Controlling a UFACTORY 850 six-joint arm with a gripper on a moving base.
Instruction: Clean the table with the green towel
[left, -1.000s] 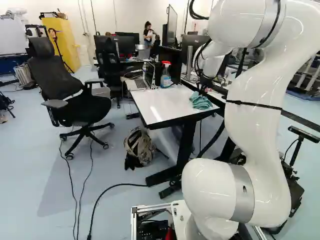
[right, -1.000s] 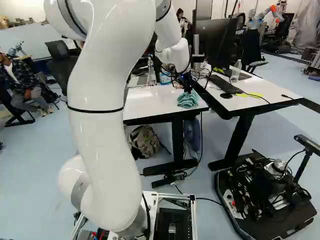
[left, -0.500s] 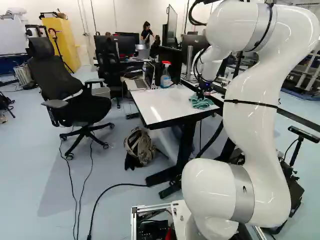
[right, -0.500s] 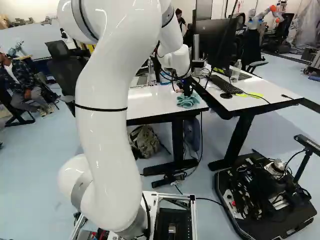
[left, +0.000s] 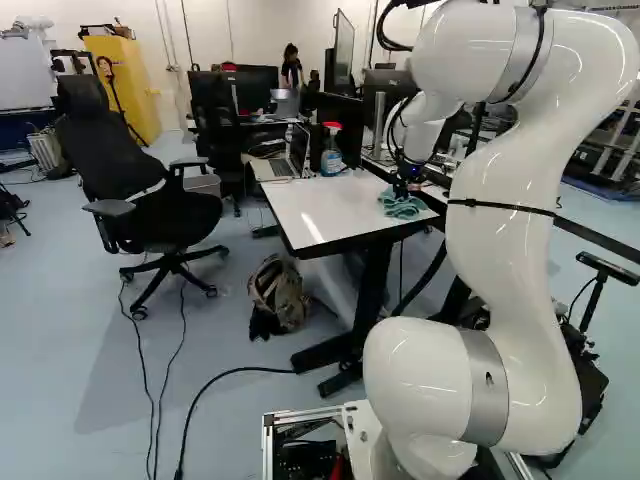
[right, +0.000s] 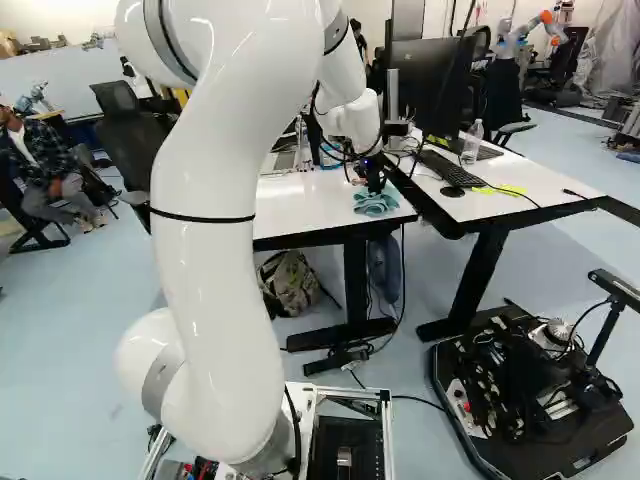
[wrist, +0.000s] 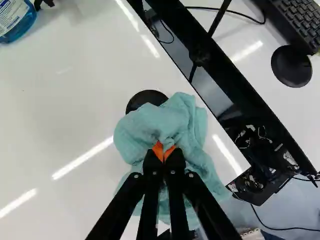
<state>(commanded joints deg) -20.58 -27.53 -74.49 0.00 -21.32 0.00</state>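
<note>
Green towel (right: 375, 204), right base view: bunched at two o'clock from the middle, lying on the near end of the white table (right: 300, 210), and look, the black gripper (right: 375, 180) is right down on top of it!
Arm (right: 210, 250), right base view: up from the joint at the foot, bending over towards one o'clock and down to the cloth.
Second desk, right base view: round black disc (right: 452, 191) at three o'clock from the towel, keyboard (right: 447, 167) at two, water bottle (right: 473, 145) beyond it, also at two.
Towel, left base view: there it sits, two o'clock from the middle, near the table's right-hand corner.
Spray bottle (left: 332, 152), left base view: standing at ten o'clock from the towel, open laptop (left: 290, 160) just beside it.
Floor, left base view: backpack (left: 280, 295) at seven o'clock from the middle, black chair (left: 150, 200) out between nine and ten.
Gripper (wrist: 163, 152), wrist view: clamped on a fold of the towel, orange pads (wrist: 157, 150) drawn close together!
Towel, wrist view: spread around the fingertips, reaching the table edge at four o'clock, twelve being straight ahead of the fingers.
Black disc (wrist: 143, 98), wrist view: peeking out past the cloth between eleven and twelve o'clock.
</note>
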